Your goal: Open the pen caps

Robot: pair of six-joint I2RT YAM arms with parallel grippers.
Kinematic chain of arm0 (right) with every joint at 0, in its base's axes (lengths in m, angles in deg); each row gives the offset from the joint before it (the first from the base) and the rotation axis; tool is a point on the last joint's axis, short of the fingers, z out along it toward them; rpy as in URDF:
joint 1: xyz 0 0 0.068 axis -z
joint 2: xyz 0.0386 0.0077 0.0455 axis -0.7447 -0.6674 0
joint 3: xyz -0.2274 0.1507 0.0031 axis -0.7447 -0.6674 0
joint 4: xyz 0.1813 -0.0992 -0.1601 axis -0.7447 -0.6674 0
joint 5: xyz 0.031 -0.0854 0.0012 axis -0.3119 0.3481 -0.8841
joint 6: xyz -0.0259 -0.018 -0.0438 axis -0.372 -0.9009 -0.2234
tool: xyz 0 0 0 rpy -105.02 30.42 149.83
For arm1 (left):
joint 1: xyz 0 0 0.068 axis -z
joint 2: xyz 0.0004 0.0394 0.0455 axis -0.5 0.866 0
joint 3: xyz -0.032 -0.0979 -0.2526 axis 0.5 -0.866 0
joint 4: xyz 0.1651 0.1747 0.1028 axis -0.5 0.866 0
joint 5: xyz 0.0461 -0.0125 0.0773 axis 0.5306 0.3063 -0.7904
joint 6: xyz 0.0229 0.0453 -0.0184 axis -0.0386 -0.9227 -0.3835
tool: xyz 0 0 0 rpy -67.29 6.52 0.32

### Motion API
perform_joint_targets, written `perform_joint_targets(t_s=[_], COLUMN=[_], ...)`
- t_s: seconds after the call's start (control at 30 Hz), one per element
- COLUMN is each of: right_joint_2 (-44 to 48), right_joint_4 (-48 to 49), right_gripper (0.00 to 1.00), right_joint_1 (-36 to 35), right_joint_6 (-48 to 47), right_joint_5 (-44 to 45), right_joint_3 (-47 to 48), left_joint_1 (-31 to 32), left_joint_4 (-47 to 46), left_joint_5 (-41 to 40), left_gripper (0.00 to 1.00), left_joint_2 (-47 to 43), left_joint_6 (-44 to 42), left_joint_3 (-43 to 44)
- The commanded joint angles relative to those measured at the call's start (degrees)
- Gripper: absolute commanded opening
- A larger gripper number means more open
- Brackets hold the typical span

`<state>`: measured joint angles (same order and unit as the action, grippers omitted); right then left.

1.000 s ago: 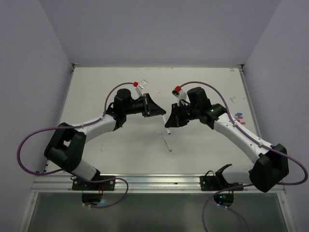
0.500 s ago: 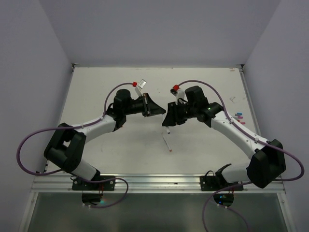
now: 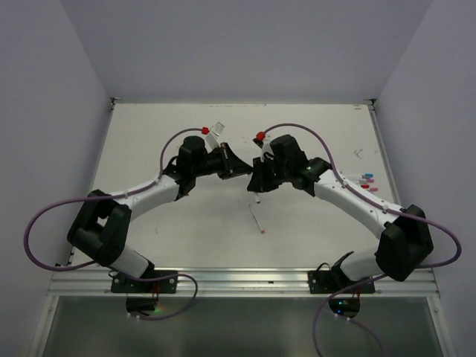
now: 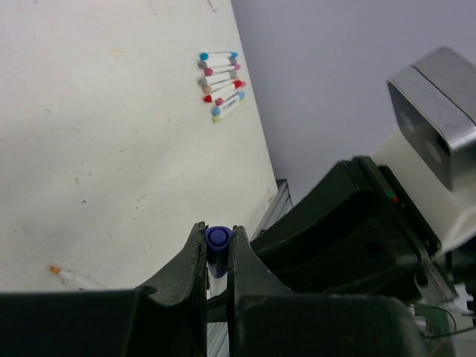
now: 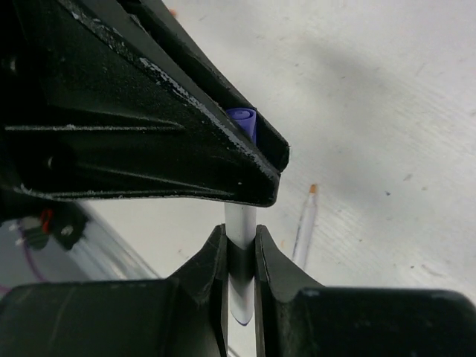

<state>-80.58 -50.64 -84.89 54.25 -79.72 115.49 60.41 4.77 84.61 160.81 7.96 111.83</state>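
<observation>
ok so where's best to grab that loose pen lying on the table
Take the loose pen by the middle of its white barrel, straight down from above, jaws across its width: it lies flat on the table with bare space around it, leaving its orange end free.

White desk boxed in by pale walls

The desk (image 3: 149, 149) has a matt off-white top, scuffed with small dark specks and faint stains. Plain lavender-grey walls close it in on three sides: a back wall (image 3: 238, 44), a left wall (image 3: 44, 111) and a right wall (image 3: 439, 89), each meeting the desk edge directly. A thin metal strip (image 3: 382, 134) runs along the desk's right side. A ribbed aluminium rail (image 3: 238, 281) spans the near edge, and below it lies a dark, greenish, slightly glossy panel (image 3: 238, 327). The light is even and diffuse, from above, and leaves only soft, faint shadows on the desk top.
</observation>
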Motion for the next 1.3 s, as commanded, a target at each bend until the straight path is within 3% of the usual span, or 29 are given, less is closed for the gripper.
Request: perform_joint_targets(t_s=[0.0, 0.03, 0.27, 0.4, 0.6, 0.8, 1.27], right_joint_2=[-1.3, -1.7, -4.8, -2.5, -3.4, -6.2, -11.6], right_joint_4=[-7.2, -8.0, -11.0, -7.6, -11.5, -7.0, -0.4], right_gripper=[0.00, 0.00, 0.00, 0.00, 0.00, 0.00, 0.00], right_joint_1=[-4.2, -5.6, -12.7, -12.8, -12.6, -12.5, -10.8], right_joint_6=[0.3, 0.0, -1.8, -2.3, -1.5, 0.4, 1.9], right_joint_5=[22.7, 31.2, 51.1, 43.4, 34.1, 30.9, 27.6], right_joint_3=[2.5, 2.6, 2.0, -0.8, 0.4, -2.4, -6.1], left_joint_1=[-1.1, -1.8, -5.6, -7.9, -9.8, -10.3, -13.2], left_joint_4=[9.1, 10.6, 11.2, 8.2, 27.4, 32.4, 33.3], left_joint_5=[-12.3, -12.2, -9.2, -8.5, -18.1, -22.2, -22.0], left_gripper=[0.00, 0.00, 0.00, 0.00, 0.00, 0.00, 0.00], left_joint_2=[-0.5, 0.2, 4.3, 2.7, -0.5, -3.3, 3.3], left_joint_6=[-6.8, -7.0, -7.0, -6.6, -18.5, -23.9, -25.5], left_joint_3=[8.4, 9.7, 12.7, 9.3, 10.0, 6.6, 4.6])
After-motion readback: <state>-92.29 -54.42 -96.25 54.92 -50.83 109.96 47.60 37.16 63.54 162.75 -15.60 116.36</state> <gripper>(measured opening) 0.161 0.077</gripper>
